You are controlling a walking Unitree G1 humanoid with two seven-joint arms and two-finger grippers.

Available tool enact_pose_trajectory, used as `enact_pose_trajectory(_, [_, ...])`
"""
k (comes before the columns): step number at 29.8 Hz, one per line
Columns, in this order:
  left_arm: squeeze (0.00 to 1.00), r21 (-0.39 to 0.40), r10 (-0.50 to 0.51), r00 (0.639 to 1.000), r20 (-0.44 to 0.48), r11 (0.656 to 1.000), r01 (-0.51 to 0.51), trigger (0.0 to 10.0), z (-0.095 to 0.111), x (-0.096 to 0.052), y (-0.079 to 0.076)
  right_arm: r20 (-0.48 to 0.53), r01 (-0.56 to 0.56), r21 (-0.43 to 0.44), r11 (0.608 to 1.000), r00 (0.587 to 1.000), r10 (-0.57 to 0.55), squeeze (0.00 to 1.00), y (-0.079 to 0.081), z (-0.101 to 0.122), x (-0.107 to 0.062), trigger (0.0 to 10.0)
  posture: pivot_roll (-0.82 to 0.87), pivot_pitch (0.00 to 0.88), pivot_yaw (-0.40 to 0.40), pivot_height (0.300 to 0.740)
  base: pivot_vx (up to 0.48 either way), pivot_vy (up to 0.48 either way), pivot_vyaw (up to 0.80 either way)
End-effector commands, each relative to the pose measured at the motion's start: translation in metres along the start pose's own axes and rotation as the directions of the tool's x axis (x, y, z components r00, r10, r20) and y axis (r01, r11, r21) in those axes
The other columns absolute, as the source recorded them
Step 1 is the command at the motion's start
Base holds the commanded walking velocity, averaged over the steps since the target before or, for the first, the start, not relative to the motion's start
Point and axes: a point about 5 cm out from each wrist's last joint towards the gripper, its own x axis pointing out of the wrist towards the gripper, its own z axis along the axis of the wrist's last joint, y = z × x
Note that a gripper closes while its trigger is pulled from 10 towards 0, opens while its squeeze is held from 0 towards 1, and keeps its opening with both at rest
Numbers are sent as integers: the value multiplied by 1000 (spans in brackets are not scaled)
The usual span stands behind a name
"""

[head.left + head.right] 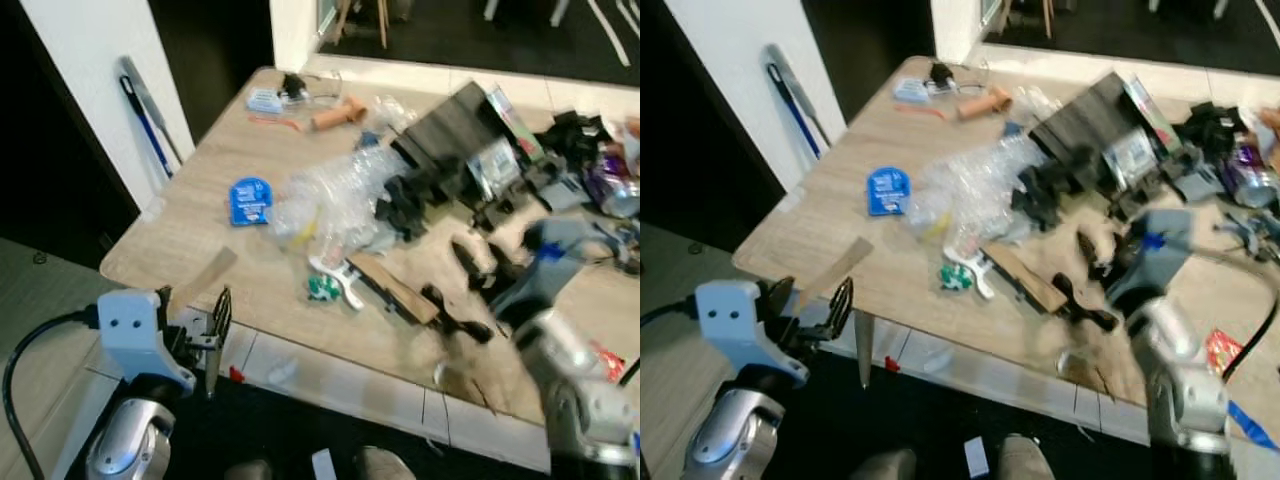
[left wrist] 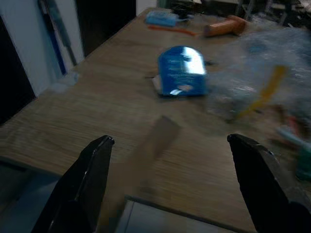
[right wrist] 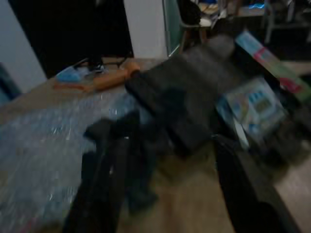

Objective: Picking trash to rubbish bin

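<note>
The left gripper (image 2: 170, 187) has its two black fingers (image 2: 92, 174) spread wide and grasping nothing; it hovers off the near left corner of the wooden surface (image 1: 200, 215), just short of the edge. Directly ahead of those fingers a tan strip of cardboard (image 1: 205, 277) lies flat near the edge, and beyond it a blue packet (image 1: 250, 200) lies on the wood. The right gripper (image 3: 165, 194) also has its fingers (image 3: 104, 179) parted, with nothing between them; it is held above the right half of the surface, over the dark clutter, and its outline is blurred. In front of it lies a large black box (image 1: 455, 130) with a printed card (image 3: 252, 109) leaning against it. The trash is spread over the middle of the surface: a crumpled mass of clear plastic wrap (image 1: 335, 195) sits beside the blue packet, a green and white item (image 1: 330, 285) lies just below it, and a brown flat piece (image 1: 395, 285) lies next to that. At the far end lie an orange cylinder (image 1: 340, 115) and a light blue pack (image 1: 265, 100). A crushed purple can (image 1: 610, 185) rests at the far right. A blue-handled tool (image 1: 145, 125) leans against the white wall (image 1: 90, 70) to the left. White tiled floor (image 1: 340, 385) runs below the near edge.
</note>
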Motion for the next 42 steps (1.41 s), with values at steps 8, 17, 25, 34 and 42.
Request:
enact_pose_trajectory(8, [0, -4, 4, 1000, -15, 1000, -4, 10000, -3, 0, 3, 84, 17, -9, 1000, 996, -16, 1000, -8, 28, 21, 10000, -131, 58, 23, 740, 202, 0, 0])
enact_pose_trajectory(17, [0, -10, -6, 1000, -12, 1000, 5, 10000, -3, 0, 2, 52, 90, -18, 996, 995, -89, 812, -11, 20, 33, 10000, -123, 58, 20, 740, 0, 0, 0])
enact_pose_trajectory(25, [0, -57, -109, 994, -15, 992, 108, 10000, -3, -2, -4, -20, 145, 38, 989, 989, -144, 0, -17, 8, 39, 10000, -115, 59, 21, 740, 0, 0, 0])
enact_pose_trajectory(34, [0, -66, -141, 990, -19, 988, 140, 10000, -2, -3, -6, -70, 200, 33, 979, 978, -197, 0, -20, -2, 46, 10000, -111, 60, 25, 740, 0, 0, 0])
enact_pose_trajectory(42, [0, -64, -148, 989, -17, 987, 147, 10000, -1, -5, -6, -153, 239, 52, 970, 961, -229, 0, -27, -17, 56, 10000, -94, 70, 22, 740, 0, 0, 0])
